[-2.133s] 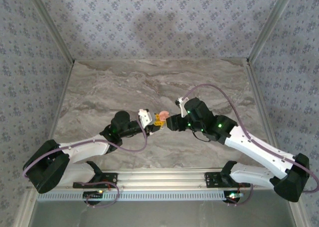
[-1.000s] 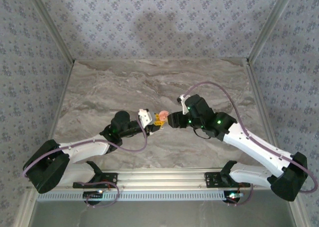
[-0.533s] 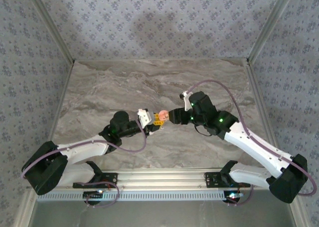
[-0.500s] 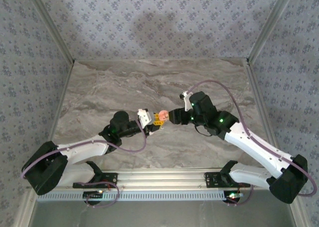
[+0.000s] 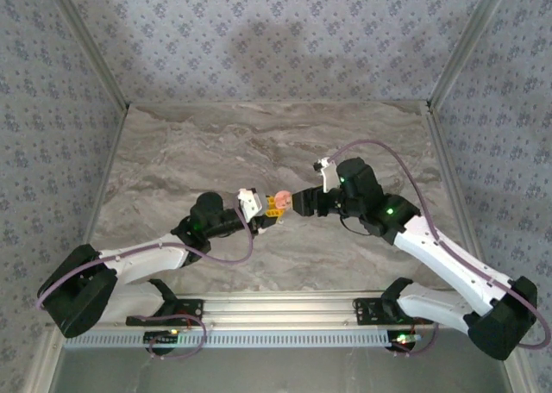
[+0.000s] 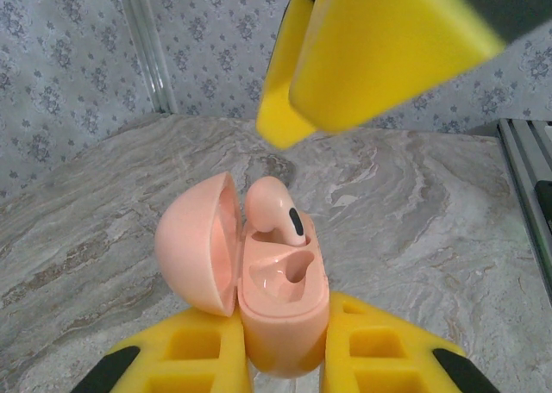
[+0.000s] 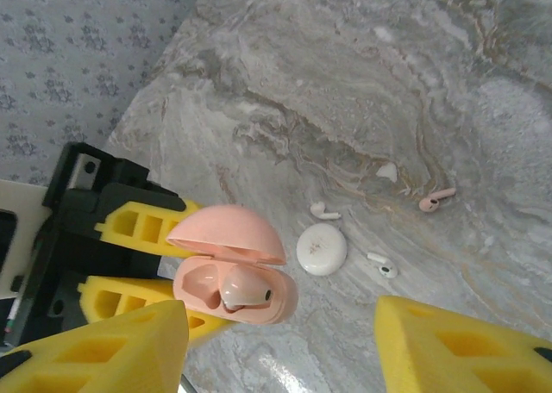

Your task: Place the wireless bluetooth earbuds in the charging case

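Observation:
A pink charging case (image 6: 280, 298) stands with its lid open, and my left gripper (image 6: 283, 363) is shut on its body. One pink earbud (image 6: 272, 207) sits in the far slot of the case; the near slot is bare. In the top view the case (image 5: 281, 198) hangs between both grippers above the table. My right gripper (image 7: 280, 358) is open just above the case (image 7: 235, 283), holding nothing. On the table beyond lie another pink earbud (image 7: 435, 201) and two white earbuds (image 7: 324, 210) (image 7: 380, 265).
A white round disc (image 7: 322, 248) lies on the marble table (image 7: 362, 83) between the white earbuds, with a small white bit (image 7: 387, 171) further off. The right gripper's yellow fingers (image 6: 379, 57) hang close over the case. Patterned walls enclose the table.
The right arm has moved slightly up, still close over the case. The left arm and the case have stayed in place.

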`<state>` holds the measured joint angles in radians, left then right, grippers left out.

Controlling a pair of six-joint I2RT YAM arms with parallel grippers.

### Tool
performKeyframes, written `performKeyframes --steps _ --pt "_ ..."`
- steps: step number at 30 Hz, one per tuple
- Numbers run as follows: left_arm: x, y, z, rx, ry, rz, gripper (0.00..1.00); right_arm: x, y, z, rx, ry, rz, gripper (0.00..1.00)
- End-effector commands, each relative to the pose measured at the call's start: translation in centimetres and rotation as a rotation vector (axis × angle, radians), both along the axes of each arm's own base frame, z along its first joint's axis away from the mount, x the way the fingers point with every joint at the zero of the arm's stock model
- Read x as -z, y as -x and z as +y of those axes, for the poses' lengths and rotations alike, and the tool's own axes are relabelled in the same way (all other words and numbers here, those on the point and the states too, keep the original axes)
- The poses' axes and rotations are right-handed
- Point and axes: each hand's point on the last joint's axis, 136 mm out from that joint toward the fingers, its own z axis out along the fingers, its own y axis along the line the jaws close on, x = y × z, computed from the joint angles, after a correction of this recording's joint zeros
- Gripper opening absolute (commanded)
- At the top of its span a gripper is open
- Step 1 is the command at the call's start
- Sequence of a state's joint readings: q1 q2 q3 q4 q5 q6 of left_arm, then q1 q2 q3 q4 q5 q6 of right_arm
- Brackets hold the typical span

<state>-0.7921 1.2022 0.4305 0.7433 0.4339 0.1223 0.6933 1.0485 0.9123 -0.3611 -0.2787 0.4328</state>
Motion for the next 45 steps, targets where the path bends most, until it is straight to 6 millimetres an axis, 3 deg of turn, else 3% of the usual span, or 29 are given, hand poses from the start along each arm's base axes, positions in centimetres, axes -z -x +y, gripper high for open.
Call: performKeyframes --steps 1,7,18,22,28,32,45 --pt "-1.4 0.5 -0.3 0.031 0.028 -0.037 0.12 -1.0 -0.2 0.9 -0.036 -0.023 -0.016 0.6" --pt "-1.5 0.4 -0.4 0.033 0.028 -0.039 0.12 -0.3 -0.4 0.7 -0.028 -0.005 -0.007 0.6" --pt "-1.5 0.6 -0.4 0.039 0.033 -0.041 0.12 3.3 -0.1 0.0 -0.021 0.074 0.089 0.59" --pt "-1.4 0.6 -0.3 0.039 0.03 -0.038 0.12 2.9 0.1 -0.1 -0.035 0.074 0.085 0.59" --pt "-1.3 0.7 -0.1 0.034 0.027 -0.038 0.12 -0.4 0.2 -0.3 -0.048 -0.003 0.018 0.61" --pt "-1.4 0.7 -0.1 0.031 0.028 -0.042 0.12 -1.3 0.1 0.0 -0.058 -0.027 0.005 0.61" --pt "-1.4 0.8 0.0 0.033 0.028 -0.044 0.12 2.3 -0.5 0.7 -0.065 0.028 0.098 0.6"
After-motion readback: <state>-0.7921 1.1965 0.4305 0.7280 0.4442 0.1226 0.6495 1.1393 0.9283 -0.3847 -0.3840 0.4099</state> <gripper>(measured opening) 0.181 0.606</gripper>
